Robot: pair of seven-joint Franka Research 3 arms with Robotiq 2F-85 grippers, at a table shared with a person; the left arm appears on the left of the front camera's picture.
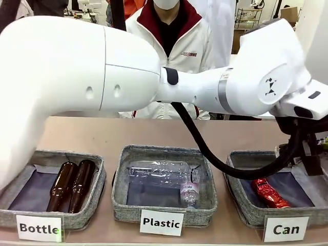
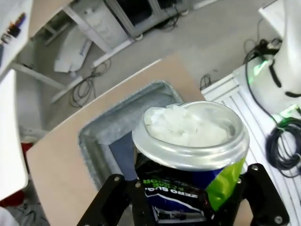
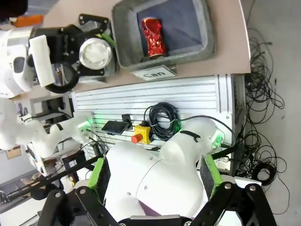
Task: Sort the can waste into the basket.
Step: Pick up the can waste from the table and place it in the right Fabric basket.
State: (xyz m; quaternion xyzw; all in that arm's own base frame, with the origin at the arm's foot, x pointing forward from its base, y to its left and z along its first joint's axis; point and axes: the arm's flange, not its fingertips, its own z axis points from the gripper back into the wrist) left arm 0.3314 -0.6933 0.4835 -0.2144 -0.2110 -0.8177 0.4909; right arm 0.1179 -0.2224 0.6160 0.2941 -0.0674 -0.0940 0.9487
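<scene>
The left gripper (image 2: pixel 188 197) clamps a dark can (image 2: pixel 190 160) (silver top) above the basket (image 2: pixel 101 134).

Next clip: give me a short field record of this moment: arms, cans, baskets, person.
left gripper: jaws shut on the dark can, held above the Can basket
right gripper: jaws open, holding nothing, up over its own arm's base
red can: lying inside the Can basket
Plastic basket: holds clear plastic bottles
Bottle basket: holds two brown glass bottles
person: at the far side of the table, white jacket
task status: one can in, the other not yet released
</scene>
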